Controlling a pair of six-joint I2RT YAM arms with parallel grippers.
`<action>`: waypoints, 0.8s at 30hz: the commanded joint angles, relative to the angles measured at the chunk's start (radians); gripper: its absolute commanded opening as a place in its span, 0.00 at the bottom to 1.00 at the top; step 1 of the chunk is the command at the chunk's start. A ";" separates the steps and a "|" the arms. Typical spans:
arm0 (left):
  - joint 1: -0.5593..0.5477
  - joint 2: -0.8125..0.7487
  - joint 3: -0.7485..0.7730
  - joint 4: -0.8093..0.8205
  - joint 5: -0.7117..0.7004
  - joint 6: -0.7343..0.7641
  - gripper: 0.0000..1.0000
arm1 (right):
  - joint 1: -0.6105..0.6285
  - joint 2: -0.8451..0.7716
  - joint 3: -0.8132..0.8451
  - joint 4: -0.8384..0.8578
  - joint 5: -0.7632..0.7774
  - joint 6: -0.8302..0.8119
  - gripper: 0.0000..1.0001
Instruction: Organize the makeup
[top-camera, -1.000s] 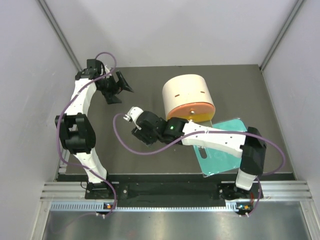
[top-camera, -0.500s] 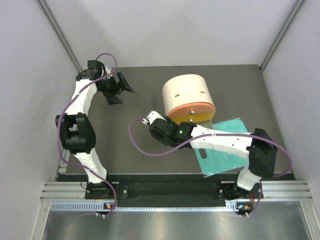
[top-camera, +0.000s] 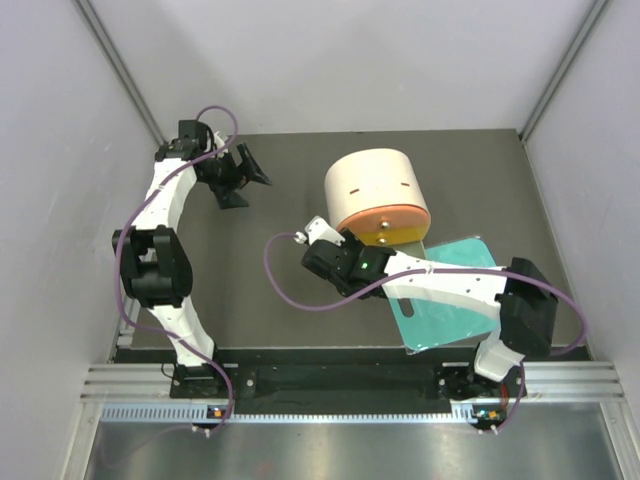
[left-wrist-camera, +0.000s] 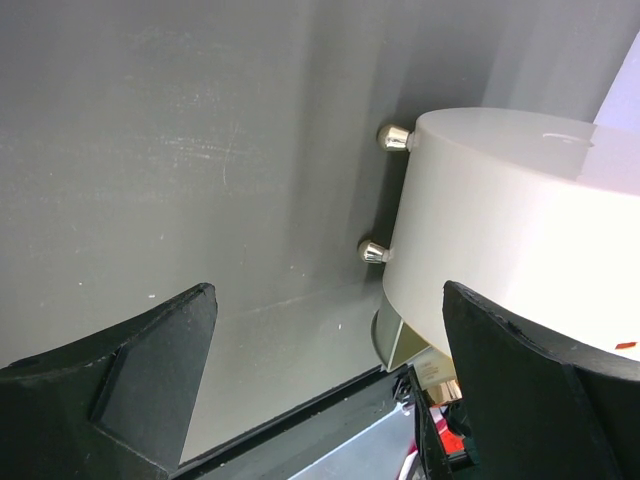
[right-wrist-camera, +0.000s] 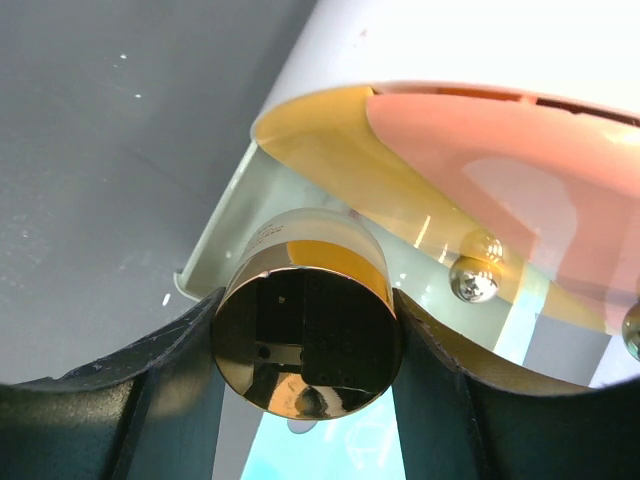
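My right gripper (right-wrist-camera: 305, 345) is shut on a makeup tube (right-wrist-camera: 310, 300), a pale cylinder with a mirrored gold end cap facing the camera. It holds the tube just in front of the closed orange drawer front of the big cream box (right-wrist-camera: 480, 60), above the teal board (right-wrist-camera: 330, 455). In the top view the right gripper (top-camera: 343, 252) sits at the box's lower left edge (top-camera: 377, 195). My left gripper (top-camera: 240, 175) is open and empty at the far left of the table. The other makeup pieces are out of view.
The teal board (top-camera: 450, 290) lies under the right forearm at the near right. The box has a pale open bottom drawer and metal knobs (right-wrist-camera: 472, 280). In the left wrist view the cream box (left-wrist-camera: 520, 220) stands to the right of the open fingers.
My right gripper has moved right and slightly back with the tube, nearing the box's open bottom drawer. The left arm has hardly moved.
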 joint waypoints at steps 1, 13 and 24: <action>-0.003 -0.030 0.000 0.034 0.020 0.004 0.99 | -0.007 -0.014 -0.007 0.020 0.063 0.020 0.00; -0.005 -0.027 0.003 0.037 0.023 0.006 0.99 | -0.006 -0.005 -0.008 -0.002 0.042 0.061 0.41; -0.003 -0.031 0.001 0.037 0.025 0.009 0.99 | -0.007 -0.002 -0.005 -0.022 0.043 0.075 0.62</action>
